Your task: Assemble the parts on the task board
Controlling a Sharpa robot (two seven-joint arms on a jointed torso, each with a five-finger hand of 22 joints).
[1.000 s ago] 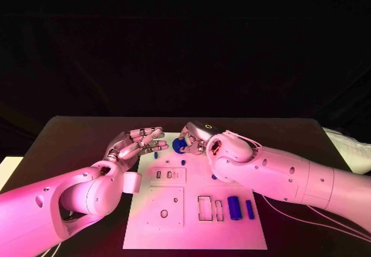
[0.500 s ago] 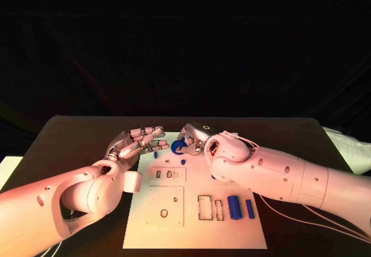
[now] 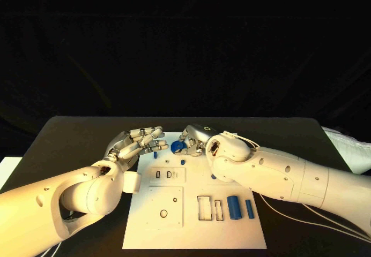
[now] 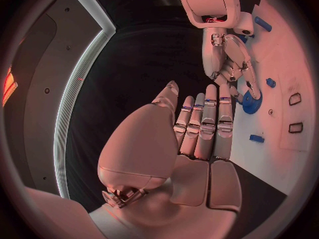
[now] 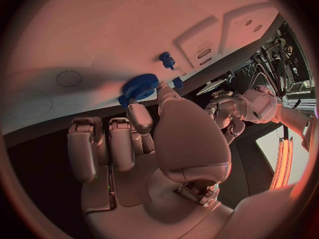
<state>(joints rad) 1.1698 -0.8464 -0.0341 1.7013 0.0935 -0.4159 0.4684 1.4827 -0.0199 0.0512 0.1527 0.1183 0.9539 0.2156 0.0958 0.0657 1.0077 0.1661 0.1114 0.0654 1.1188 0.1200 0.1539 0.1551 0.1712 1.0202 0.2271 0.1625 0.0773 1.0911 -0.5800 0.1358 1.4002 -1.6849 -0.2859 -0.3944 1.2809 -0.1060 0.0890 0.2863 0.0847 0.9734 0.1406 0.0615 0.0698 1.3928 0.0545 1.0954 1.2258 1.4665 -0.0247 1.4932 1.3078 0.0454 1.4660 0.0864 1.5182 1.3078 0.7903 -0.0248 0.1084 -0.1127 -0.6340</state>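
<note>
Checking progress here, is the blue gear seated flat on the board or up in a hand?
Flat on the board: the right hand pinches the blue gear where it lies on the task board.

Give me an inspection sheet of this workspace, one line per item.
Surface: black table, white task board in the middle.
Job's things: blue gear at the board's far end; two blue cylinders lying at the near right; small blue pegs near the gear; empty rectangular slots.
Clutter: nothing seen.
Hands: right hand pinches the gear in its fingers; left hand beside it, fingers apart, holding nothing.
Cables: thin wires under the right arm.
Surroundings: dark backdrop.
</note>
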